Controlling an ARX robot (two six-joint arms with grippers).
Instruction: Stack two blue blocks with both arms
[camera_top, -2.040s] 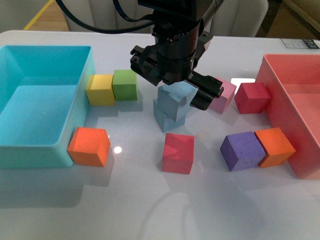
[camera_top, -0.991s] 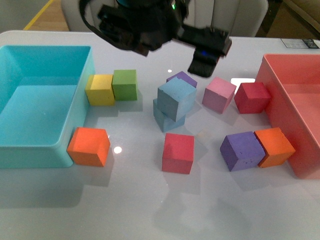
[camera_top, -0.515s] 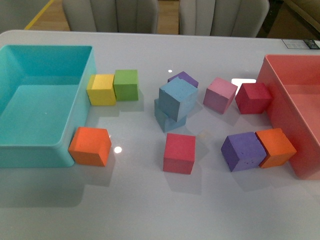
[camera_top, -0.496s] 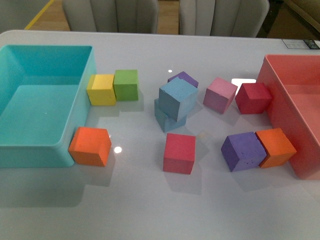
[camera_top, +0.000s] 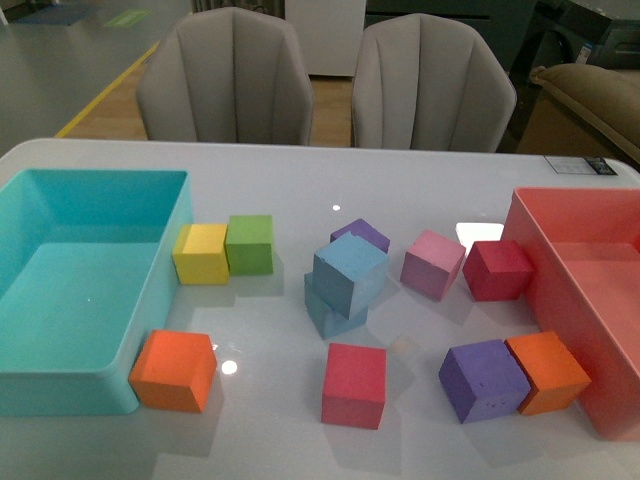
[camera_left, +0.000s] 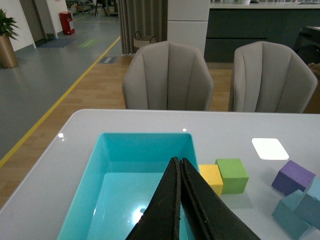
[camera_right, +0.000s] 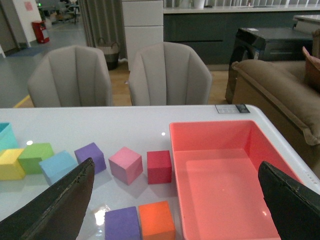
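Two blue blocks (camera_top: 345, 283) stacked, pincers (camera_left: 176, 172) apart.

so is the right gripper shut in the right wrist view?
No, the right gripper is wide open, its black fingers far apart and holding nothing.

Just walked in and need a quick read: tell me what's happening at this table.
Nothing is being handled. The two blue blocks sit stacked mid-table, the upper one twisted and overhanging the lower block. The left pincer is shut and empty above the turquoise bin. The right pincer is wide open near the pink bin.
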